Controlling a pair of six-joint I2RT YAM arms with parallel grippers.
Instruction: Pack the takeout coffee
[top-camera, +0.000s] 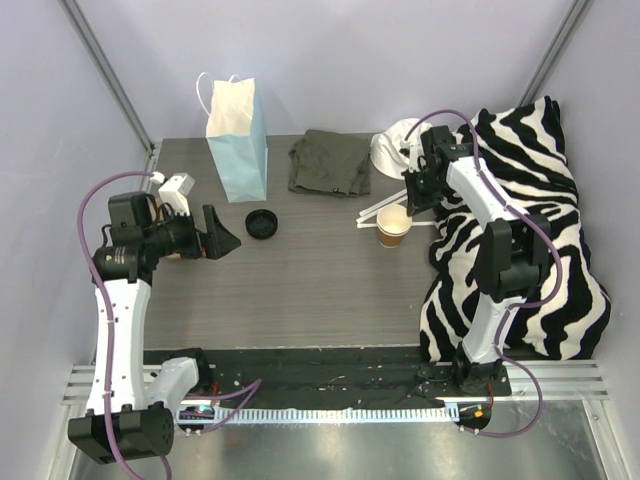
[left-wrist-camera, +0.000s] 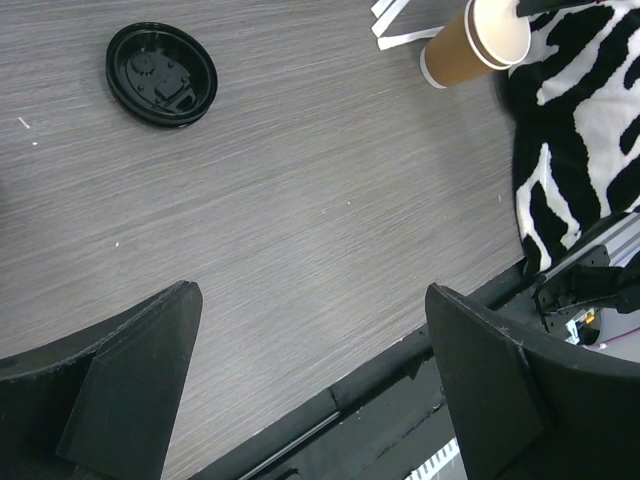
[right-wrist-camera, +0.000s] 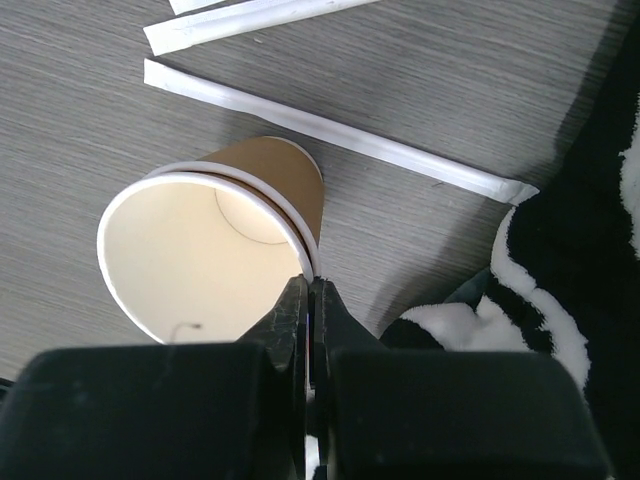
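No cup with a lid on it shows. A round black lid (top-camera: 261, 223) lies alone on the table, also in the left wrist view (left-wrist-camera: 161, 75). Two stacked lidless tan paper cups (top-camera: 393, 226), white inside, stand at the right (left-wrist-camera: 470, 45). My right gripper (top-camera: 413, 203) is shut, with its tips (right-wrist-camera: 309, 280) pinching the cups' near rim (right-wrist-camera: 200, 260). My left gripper (top-camera: 222, 238) is open and empty at the left, high over bare table (left-wrist-camera: 310, 295). The blue paper bag (top-camera: 238, 140) stands upright at the back.
White wrapped straws (top-camera: 372, 210) lie behind the cups (right-wrist-camera: 340, 135). A dark green cloth (top-camera: 330, 162) and a white object (top-camera: 392, 145) lie at the back. A zebra blanket (top-camera: 530, 230) covers the right side.
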